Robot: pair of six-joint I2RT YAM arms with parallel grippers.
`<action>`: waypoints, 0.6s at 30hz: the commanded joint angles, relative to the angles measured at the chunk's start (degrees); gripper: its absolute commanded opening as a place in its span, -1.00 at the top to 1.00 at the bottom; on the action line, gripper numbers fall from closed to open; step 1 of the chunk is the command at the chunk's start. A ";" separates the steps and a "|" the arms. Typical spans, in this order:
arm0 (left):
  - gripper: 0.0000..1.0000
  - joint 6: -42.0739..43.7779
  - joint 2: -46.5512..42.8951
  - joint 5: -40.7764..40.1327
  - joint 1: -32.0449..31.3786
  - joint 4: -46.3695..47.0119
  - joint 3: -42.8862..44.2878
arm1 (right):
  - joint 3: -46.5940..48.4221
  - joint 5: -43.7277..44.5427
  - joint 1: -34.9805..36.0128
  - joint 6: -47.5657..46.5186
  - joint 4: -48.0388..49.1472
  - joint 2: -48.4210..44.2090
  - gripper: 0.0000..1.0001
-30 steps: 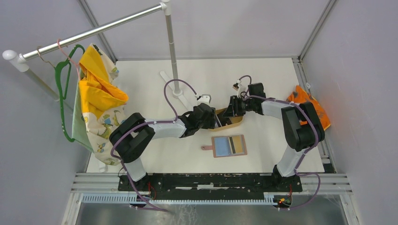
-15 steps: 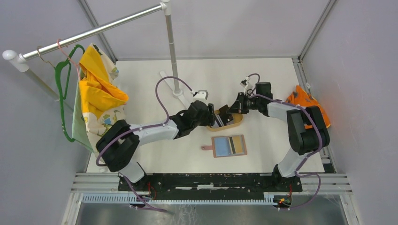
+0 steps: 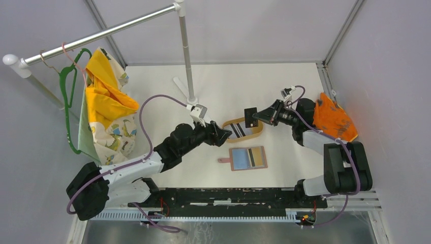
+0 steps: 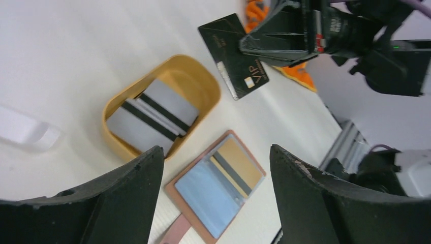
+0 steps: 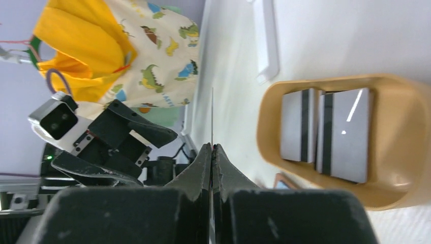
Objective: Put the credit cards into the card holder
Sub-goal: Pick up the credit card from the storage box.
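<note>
Black card (image 4: 234, 48) now off tray (image 4: 208, 84)

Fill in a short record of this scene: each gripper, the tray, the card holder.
right gripper: shut on the black card, held up beside the tray
left gripper: open, empty
tray: two striped cards inside
card holder: lying open, blue card and gold card in it
</note>
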 commanded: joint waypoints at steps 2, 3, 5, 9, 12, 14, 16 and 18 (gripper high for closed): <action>-0.66 0.91 -2.19 11.01 1.48 10.95 -0.68 | -4.04 0.47 -0.10 16.88 13.92 -6.16 1.00; -0.70 -0.81 -2.09 11.59 1.87 10.22 -0.44 | -4.79 0.91 -0.17 18.07 14.12 -7.23 1.00; -0.86 -3.71 -2.04 14.98 2.68 13.82 -1.74 | -6.24 1.75 -0.18 20.49 14.81 -9.01 1.00; -0.97 -8.71 -0.72 18.88 3.22 19.31 -2.84 | -7.53 1.96 -0.15 22.65 16.63 -11.36 1.00; -0.96 -11.85 1.79 22.22 3.60 21.39 -1.54 | -7.70 1.51 -0.08 23.97 17.82 -11.94 1.00; -0.94 -14.28 3.88 24.47 3.87 24.57 -1.28 | -7.79 1.42 0.12 24.14 18.04 -12.20 1.00; -0.89 -16.56 6.06 26.18 4.13 28.18 -0.98 | -7.80 1.12 0.34 24.24 18.24 -12.35 1.00; -0.79 -18.09 8.42 27.77 4.46 31.58 -0.40 | -7.56 0.57 0.74 24.31 18.69 -12.05 1.00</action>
